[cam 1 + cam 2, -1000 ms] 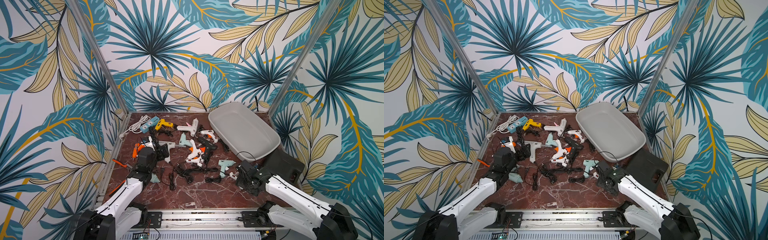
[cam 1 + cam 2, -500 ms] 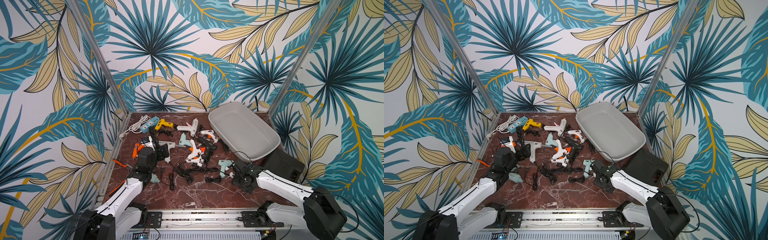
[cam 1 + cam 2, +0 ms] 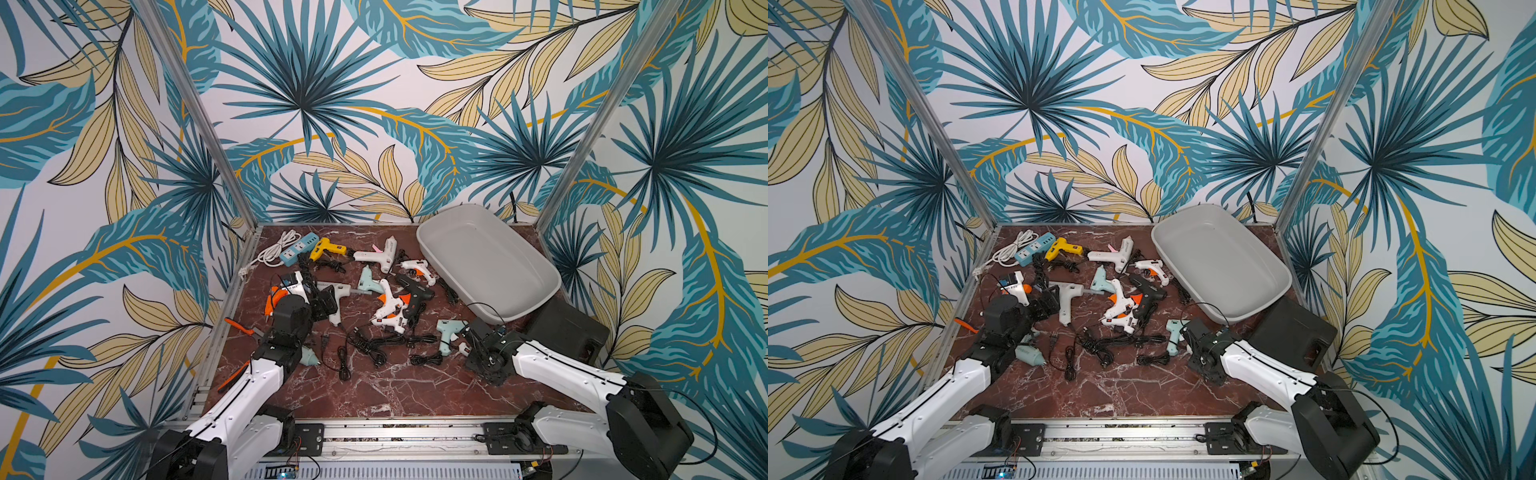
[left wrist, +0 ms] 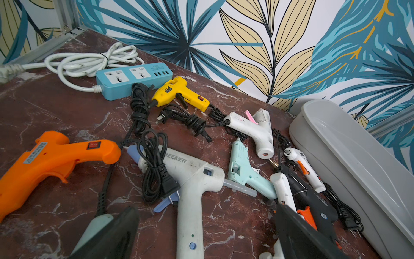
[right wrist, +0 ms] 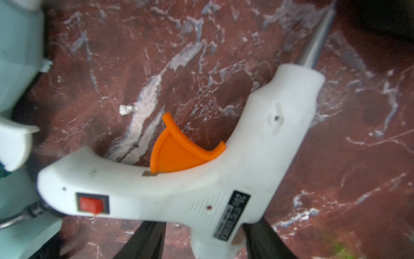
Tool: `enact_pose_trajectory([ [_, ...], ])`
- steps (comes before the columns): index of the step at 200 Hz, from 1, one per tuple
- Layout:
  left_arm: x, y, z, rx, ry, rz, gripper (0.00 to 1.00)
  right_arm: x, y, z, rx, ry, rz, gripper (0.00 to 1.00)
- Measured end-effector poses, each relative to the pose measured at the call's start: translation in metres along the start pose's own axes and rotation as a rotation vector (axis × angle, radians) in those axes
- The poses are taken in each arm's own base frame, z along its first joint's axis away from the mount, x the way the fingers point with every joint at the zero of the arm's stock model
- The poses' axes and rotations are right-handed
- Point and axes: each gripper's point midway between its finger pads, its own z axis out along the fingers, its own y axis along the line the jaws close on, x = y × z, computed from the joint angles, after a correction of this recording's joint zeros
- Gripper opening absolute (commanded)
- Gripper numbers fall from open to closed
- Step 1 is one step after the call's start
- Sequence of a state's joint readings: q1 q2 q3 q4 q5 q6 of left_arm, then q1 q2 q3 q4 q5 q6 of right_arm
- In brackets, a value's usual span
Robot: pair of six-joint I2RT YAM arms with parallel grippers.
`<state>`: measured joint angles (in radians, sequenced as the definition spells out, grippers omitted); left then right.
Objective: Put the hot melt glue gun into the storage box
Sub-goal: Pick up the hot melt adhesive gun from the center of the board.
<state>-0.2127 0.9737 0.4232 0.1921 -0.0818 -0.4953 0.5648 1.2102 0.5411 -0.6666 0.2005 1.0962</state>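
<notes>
Glue guns and black cords litter the red marble table, most of them massed about its middle. At roughly 4 o'clock from the table's centre the right gripper is down low. Its two black fingers sit either side of a small white glue gun with an orange trigger. The jaws are narrowed round the gun's body but not closed on it: one finger is close against it and a thin gap shows at the other. That gun lies flat on the marble, red switch facing the wrist camera, just beside a pale teal glue gun. The storage box, light grey, sits at about 2 o'clock on the table, toward 1 o'clock from the right gripper and apart from it. A black case lies at 3 o'clock, just beside the box's near corner. Near 9 o'clock the left gripper hangs with its jaws spread wide over a large white glue gun. An orange glue gun lies beside that one, and a blue power strip rests at 11 o'clock.
</notes>
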Motion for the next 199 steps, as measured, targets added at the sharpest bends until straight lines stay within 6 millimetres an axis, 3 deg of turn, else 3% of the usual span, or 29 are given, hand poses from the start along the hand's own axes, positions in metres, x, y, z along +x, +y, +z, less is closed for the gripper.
enact_pose_trajectory([
  [28,0.0,0.0,0.0,0.0,0.0,0.001,1.0,-0.003,0.003,0.002,-0.004,-0.011,0.002,0.48],
  [109,0.0,0.0,0.0,-0.002,0.001,0.001,1.0,-0.007,0.005,0.0,0.017,-0.03,-0.052,0.0],
  [136,0.0,0.001,0.0,-0.003,0.0,0.001,1.0,-0.012,-0.001,-0.016,0.024,-0.064,-0.078,0.0],
  [199,0.0,0.001,0.0,-0.007,-0.002,0.0,1.0,-0.027,0.006,-0.078,-0.036,-0.202,-0.181,0.0],
])
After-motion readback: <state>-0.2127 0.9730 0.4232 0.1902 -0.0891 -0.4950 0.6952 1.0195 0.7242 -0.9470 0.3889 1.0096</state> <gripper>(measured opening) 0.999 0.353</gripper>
